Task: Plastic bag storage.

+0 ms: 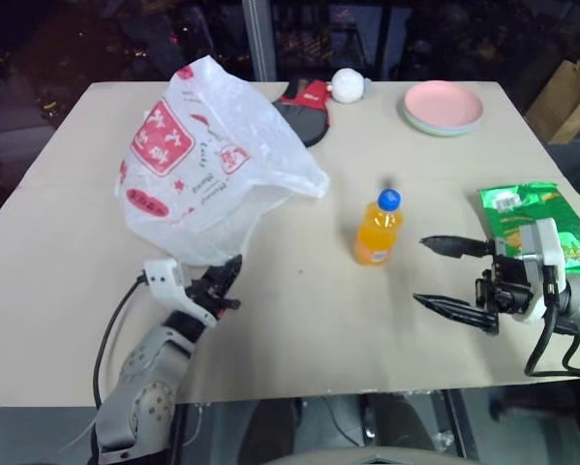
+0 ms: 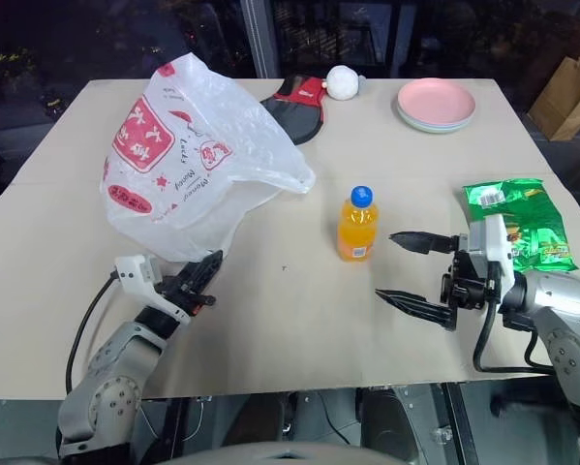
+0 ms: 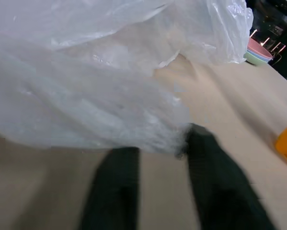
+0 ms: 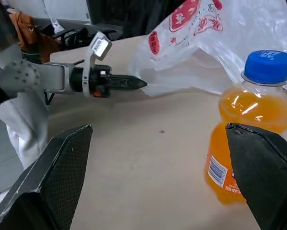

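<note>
A broad, pale beige rectangular tabletop (image 1: 299,320) with a matte surface takes up most of the scene under even overhead light. Beyond its far edge the room is dark, with a grey upright post (image 1: 258,39) and dim glass panels. A brown paper bag (image 1: 564,97) stands on the floor beside the table's far right corner.

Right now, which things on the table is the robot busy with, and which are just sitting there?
For the job:
plastic bag
left gripper, at the bag's edge

Just lying about:
orange drink bottle
green snack packet
stacked plates
red and black mitt
white ball
brown paper bag
</note>
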Available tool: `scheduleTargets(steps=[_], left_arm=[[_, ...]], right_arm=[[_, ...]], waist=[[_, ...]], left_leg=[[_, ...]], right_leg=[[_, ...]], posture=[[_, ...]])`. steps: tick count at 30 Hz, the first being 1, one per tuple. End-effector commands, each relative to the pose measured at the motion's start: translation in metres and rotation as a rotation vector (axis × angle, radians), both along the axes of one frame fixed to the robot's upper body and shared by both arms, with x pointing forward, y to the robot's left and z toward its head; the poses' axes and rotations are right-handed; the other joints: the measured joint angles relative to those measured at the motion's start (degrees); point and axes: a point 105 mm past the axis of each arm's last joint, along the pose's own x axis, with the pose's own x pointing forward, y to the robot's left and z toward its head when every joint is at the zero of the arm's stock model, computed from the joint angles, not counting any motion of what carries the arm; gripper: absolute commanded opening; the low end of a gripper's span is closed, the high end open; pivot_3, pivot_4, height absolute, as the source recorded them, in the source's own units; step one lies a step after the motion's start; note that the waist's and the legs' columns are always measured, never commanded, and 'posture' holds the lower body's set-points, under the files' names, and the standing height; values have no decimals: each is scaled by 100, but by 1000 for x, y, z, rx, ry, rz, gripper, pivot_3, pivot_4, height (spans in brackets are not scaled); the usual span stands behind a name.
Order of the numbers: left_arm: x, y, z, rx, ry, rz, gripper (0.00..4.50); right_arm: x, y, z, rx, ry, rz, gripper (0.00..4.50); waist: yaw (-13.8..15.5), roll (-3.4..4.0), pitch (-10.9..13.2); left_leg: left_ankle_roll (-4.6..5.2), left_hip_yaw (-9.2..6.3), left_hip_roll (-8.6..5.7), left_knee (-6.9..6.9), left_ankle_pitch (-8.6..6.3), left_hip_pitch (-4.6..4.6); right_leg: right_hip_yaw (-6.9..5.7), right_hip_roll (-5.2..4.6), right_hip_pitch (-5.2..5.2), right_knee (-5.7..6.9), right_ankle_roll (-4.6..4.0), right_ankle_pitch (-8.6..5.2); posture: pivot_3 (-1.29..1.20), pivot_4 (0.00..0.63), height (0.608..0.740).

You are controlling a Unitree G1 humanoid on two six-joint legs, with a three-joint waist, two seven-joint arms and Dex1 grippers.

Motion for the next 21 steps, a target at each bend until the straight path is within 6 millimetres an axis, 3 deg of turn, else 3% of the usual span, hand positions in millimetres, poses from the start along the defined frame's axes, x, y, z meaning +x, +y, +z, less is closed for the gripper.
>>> scheduleTargets(steps=[1, 8, 12, 15, 19, 21], left_arm=[[0, 4, 10, 2, -49, 5, 68], [-1, 5, 11, -7, -58, 15, 68], [-5, -7, 25, 42, -103, -63, 68], [-6, -5, 33, 96, -125, -61, 68], [-9, -19, 51, 292, -209, -166, 68], [-8, -27, 71, 315, -276, -205, 68]], right_arm=[[-2, 2, 9, 1, -47, 14, 4500], [2, 0, 7, 3, -51, -7, 4500], [4, -1, 6, 5, -50, -19, 4500], [6, -1, 5, 8, -51, -30, 4500], [8, -2, 3, 8, -53, -36, 4500], [11, -2, 4, 9, -61, -45, 4500]], waist=[[0, 0, 0], [0, 0, 0], [0, 0, 0], [0, 0, 0], [-2, 1, 0], [1, 1, 1]], left_leg=[[0, 0, 0, 0, 0, 0], [0, -1, 0, 0, 0, 0], [0, -1, 0, 0, 0, -1], [0, -4, 0, 0, 0, -2], [0, -7, 0, 0, 0, -2], [0, -6, 0, 0, 0, -2]], right_leg=[[0, 0, 0, 0, 0, 0], [0, 0, 0, 0, 0, 0], [-1, 0, 0, 0, 0, 0], [-3, 0, 0, 0, 0, 0], [-5, 1, 0, 0, -1, 0], [-4, 0, 0, 0, -1, -1]], posture=[[0, 150, 740], [0, 150, 740], [0, 150, 740], [0, 150, 740], [0, 150, 740], [0, 150, 740]])
